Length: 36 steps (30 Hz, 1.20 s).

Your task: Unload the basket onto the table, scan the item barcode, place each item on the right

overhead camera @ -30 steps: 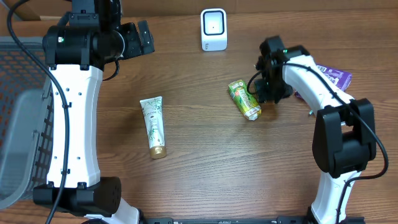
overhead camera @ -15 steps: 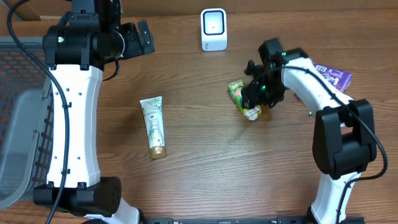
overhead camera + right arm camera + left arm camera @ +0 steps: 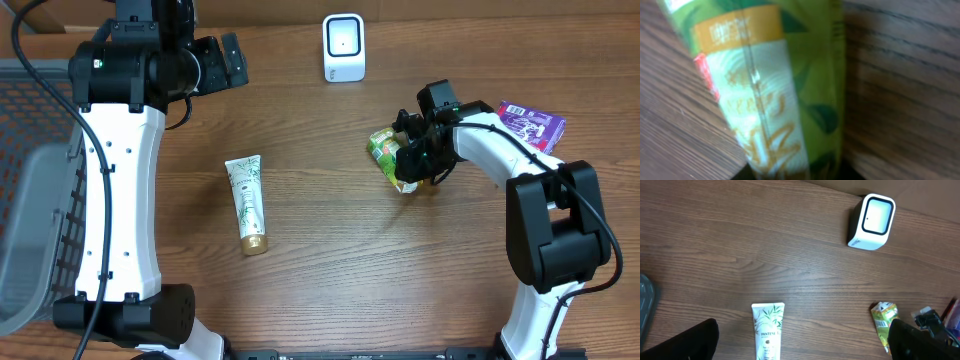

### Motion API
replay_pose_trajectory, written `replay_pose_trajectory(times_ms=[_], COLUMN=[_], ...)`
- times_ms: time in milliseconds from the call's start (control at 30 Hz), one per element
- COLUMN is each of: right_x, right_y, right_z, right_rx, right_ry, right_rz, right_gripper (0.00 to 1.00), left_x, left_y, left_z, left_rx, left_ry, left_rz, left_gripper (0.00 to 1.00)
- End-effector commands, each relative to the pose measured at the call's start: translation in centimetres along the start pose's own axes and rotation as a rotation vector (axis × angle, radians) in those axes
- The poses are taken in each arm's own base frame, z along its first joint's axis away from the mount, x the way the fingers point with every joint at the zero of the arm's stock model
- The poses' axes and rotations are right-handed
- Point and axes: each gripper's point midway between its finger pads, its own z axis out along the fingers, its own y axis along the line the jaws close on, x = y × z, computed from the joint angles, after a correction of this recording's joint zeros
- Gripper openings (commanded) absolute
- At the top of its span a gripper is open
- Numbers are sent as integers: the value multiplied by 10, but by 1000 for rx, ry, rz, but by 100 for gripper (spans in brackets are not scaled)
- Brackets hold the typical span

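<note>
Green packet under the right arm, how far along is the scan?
Done: right gripper sits on the green packet. In hand: securing it; a firm hold isn't visible yet. Remaining: lift it and present its barcode to the white scanner.

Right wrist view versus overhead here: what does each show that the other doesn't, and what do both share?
Only the right wrist: the print on the green pouch, an orange band and a red patch, blurred and close. Only the overhead: the white scanner, the cream tube, the purple packet, the grey basket, and the right gripper at the pouch. Both: the green pouch and the wooden table.
</note>
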Motion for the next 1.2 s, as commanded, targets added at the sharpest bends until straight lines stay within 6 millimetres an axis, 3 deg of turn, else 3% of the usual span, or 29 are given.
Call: replay_pose_trajectory(times_ms=[0, 233, 367, 633, 767, 867, 1033, 1167], right_x=[12, 4, -10, -47, -49, -48, -47, -49], right_y=[10, 43, 60, 114, 142, 153, 160, 163], right_z=[5, -18, -42, -123, -179, -214, -250, -266], right_rx=[-55, -221, -293, -549, -774, -897, -1047, -1129], right_ry=[35, 47, 26, -130, -252, -332, -405, -447], right_rz=[9, 25, 16, -48, -165, -210, -224, -255], right_gripper=[21, 18, 17, 9, 9, 9, 7, 6], left_x=[-1, -1, -1, -1, -1, -1, -1, -1], left_y=[-5, -5, -5, -5, -5, -5, -5, -5], left_z=[-2, -2, -2, -2, -2, -2, -2, -2], left_rx=[13, 13, 13, 13, 14, 13, 14, 14], left_ry=[-5, -5, -5, -5, -5, -5, -5, -5], left_rz=[25, 25, 25, 25, 25, 25, 25, 25], left_gripper=[99, 99, 100, 100, 100, 100, 100, 100])
